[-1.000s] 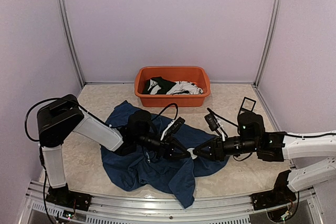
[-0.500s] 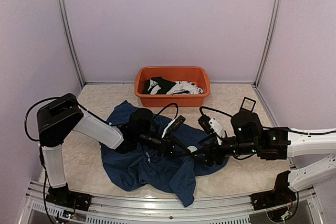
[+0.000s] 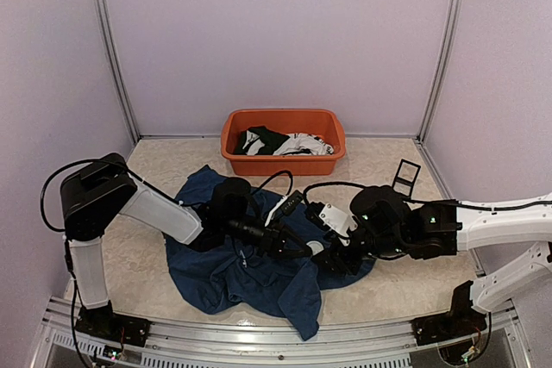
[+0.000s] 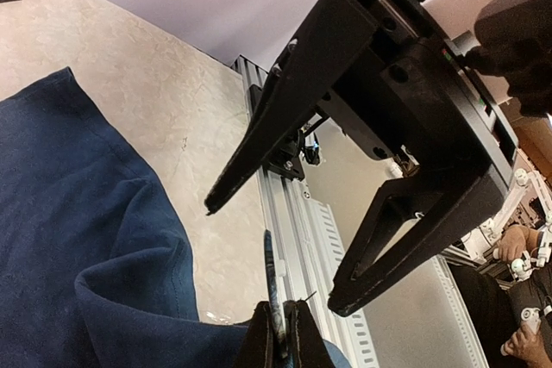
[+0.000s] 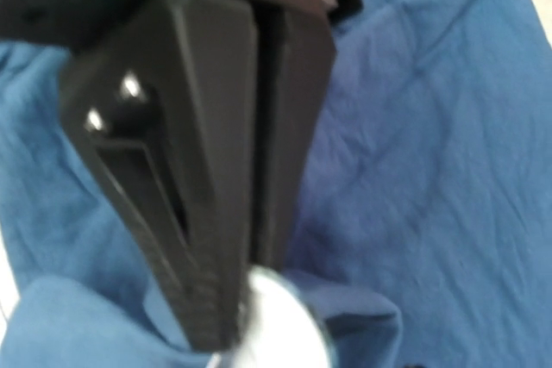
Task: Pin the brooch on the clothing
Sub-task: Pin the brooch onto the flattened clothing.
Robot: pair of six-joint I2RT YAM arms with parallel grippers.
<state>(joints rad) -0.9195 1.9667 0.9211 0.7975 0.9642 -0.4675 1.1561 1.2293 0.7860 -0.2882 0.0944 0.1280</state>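
Ideally, the round white brooch (image 5: 280,316) is held steady in the closed left fingers (image 5: 207,152) while the navy-blue fabric T-shirt (image 3: 250,282) lies below the open right fingers (image 4: 285,101).

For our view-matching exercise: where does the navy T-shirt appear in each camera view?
Top external: T-shirt crumpled, centre of picture.
Left wrist: lower left.
Right wrist: fills the background.
Shared landmark: the shut left tool gripping the white brooch.

- Left arm (image 3: 159,213): white shell, black joints, looping black cable (image 3: 43,200).
- Right arm (image 3: 504,230): white shell, black wrist.
- Left hand (image 5: 226,333): black wedge fingers, two silver screws (image 5: 129,88).
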